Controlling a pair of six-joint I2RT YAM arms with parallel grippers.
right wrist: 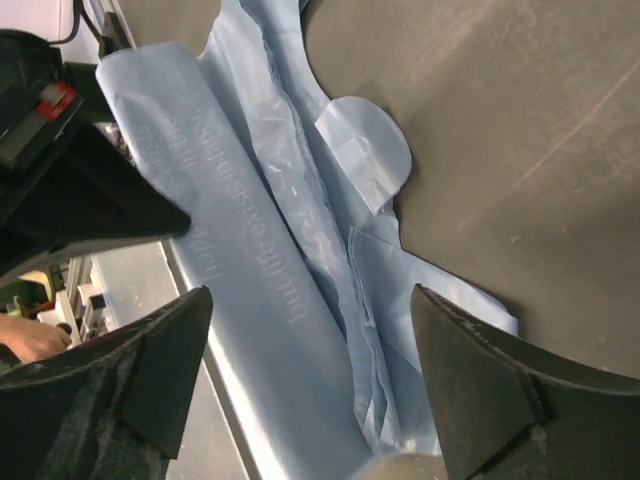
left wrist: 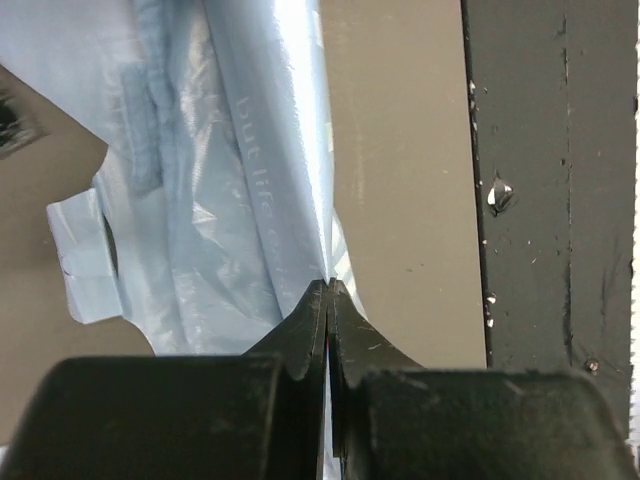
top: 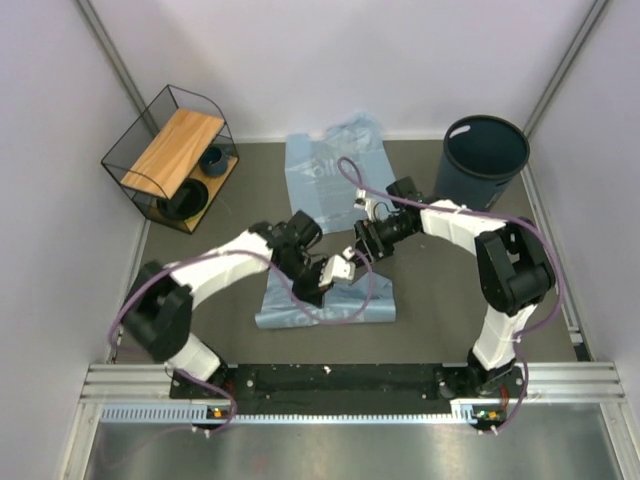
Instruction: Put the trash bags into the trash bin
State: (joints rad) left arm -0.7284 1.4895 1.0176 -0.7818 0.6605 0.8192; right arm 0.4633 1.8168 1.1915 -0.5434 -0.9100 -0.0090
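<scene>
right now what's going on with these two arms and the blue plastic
Both arms are working on the near trash bag, lying on the table. The left gripper is shut, pinching a fold of it; the right gripper hangs open over the same bag. A second trash bag lies farther back. The trash bin stands at the back right; neither bag is in it.

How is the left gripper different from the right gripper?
The left gripper is shut tight, while the right gripper is open wide. The left gripper pinches the edge of a light-blue trash bag; the right gripper has nothing between its fingers and only points at the bag. Both have dark fingers and are close to the bag.
</scene>
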